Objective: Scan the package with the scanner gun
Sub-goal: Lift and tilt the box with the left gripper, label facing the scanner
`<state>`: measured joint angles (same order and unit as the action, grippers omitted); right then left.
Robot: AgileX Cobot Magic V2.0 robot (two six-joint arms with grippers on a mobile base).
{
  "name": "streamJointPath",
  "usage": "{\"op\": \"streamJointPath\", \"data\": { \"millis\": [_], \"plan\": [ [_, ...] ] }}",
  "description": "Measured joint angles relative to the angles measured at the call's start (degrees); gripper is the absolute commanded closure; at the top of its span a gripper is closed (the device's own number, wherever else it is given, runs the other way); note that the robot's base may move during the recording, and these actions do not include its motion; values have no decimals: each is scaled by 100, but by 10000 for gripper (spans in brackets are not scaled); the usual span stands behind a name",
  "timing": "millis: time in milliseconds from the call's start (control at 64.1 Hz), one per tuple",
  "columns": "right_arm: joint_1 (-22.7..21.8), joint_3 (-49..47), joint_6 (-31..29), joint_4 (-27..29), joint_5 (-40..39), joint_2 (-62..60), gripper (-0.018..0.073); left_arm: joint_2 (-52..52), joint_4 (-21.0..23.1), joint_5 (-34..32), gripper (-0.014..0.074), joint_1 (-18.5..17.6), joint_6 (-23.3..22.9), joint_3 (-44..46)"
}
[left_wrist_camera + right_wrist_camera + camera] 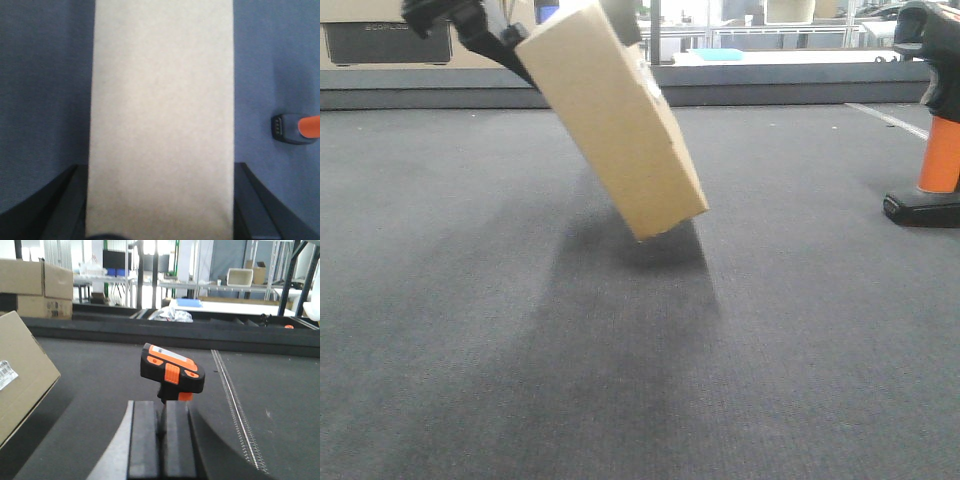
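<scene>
From here I see the left gripper (159, 167) clamped on the small flat tan cardboard package (615, 115), with its black fingers (50, 200) pressed against the box's two long sides. The package hangs steeply tilted over the left half of the grey felt-covered worktop (620, 380), its top leaning toward the far left corner. Its lowest corner points down at the felt above a dark shadow; I cannot tell whether that corner touches. In the right wrist view a small white label (5, 374) shows on the face turned toward the right.

The pistol-shaped scanner gun (172, 371), with an orange handle and a black head with orange trim, stands upright on its black foot near the right edge of the worktop, well apart from the package.

The right gripper (162, 407) sits low, on the near side of the scanner gun. Its pads are drawn together to a thin seam, and I see nothing held between them.
</scene>
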<state>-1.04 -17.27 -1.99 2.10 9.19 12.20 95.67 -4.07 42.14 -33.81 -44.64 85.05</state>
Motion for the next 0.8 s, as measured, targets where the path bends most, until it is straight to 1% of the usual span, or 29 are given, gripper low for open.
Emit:
{"op": "streamJointPath", "data": {
  "millis": [125, 218, 390, 561, 639, 717, 764, 795],
  "plan": [
    [0, -318, 0, -51, 10, 931, 727, 38, 13, -25, 707, -13, -13, 0],
    [0, -391, 0, -60, -181, 1579, 727, 38, 13, -25, 707, -13, -13, 0],
    [0, -400, 0, -64, -1105, 2429, 727, 38, -34, -47, 707, -13, -24, 0],
    [0, -413, 0, -64, -1812, 2758, 727, 38, -58, -47, 707, -13, -24, 0],
    [0, -424, 0, -64, -1934, 2871, 727, 49, -95, -34, 707, -13, -24, 0],
    [0, -424, 0, 78, -1923, 3059, 727, 49, -96, 75, 707, 26, -24, 0],
    [0, -424, 0, 152, -1853, 3217, 727, 49, -26, 165, 707, 95, 81, 0],
    [0, -424, 0, 183, -1797, 3367, 727, 49, 73, 228, 707, 172, 235, 0]
  ]
}}
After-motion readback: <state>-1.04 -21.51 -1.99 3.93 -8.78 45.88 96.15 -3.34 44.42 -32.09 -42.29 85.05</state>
